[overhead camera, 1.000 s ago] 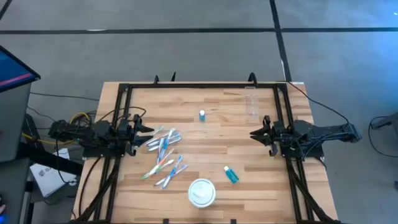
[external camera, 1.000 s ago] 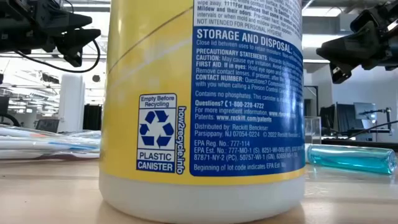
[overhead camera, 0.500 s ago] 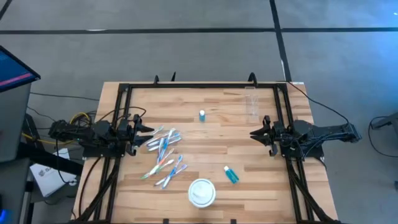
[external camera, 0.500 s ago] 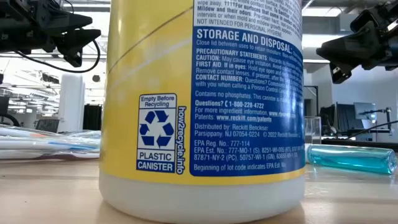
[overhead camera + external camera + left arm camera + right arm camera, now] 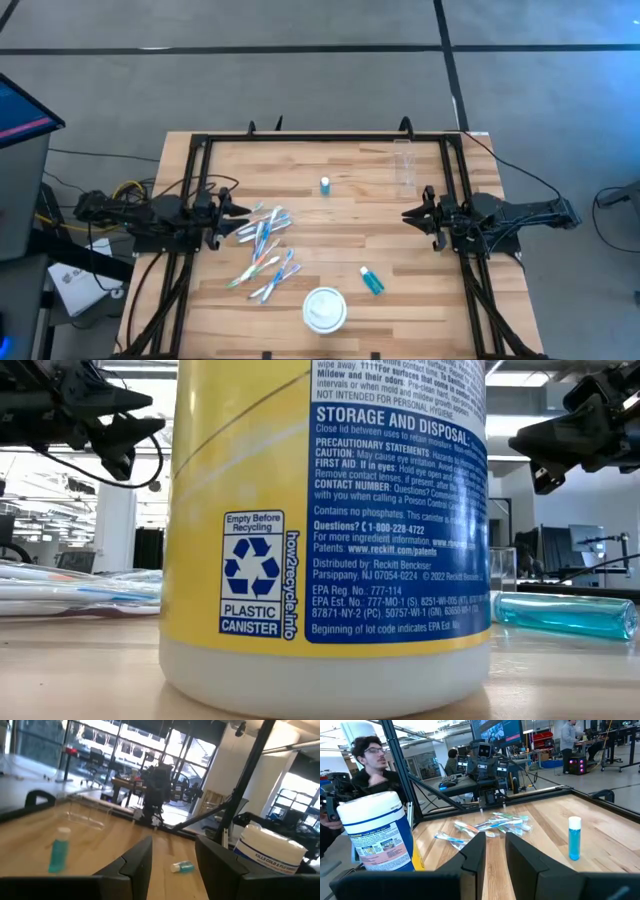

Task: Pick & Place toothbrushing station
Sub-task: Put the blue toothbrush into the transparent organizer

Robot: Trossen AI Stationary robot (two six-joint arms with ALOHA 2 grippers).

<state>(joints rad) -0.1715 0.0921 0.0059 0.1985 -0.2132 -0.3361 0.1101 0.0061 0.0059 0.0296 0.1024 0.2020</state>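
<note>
Basically pre-grasp: left gripper [image 5: 243,211] sat at the surface's [image 5: 340,225] left edge, jaws apart and empty, just beside the toothbrushes [image 5: 262,245]. Right gripper [image 5: 409,215] waited at the right edge, jaws open, empty. Tumbler [image 5: 404,166] lay on its side at the far right corner. Next move probably needs left descending onto one brush.

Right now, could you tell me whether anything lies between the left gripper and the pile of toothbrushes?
Nothing visible does. The left gripper, open, sits at the table's left edge, and the toothbrushes begin right beside it on bare wood. The right gripper waits across the table.
</note>
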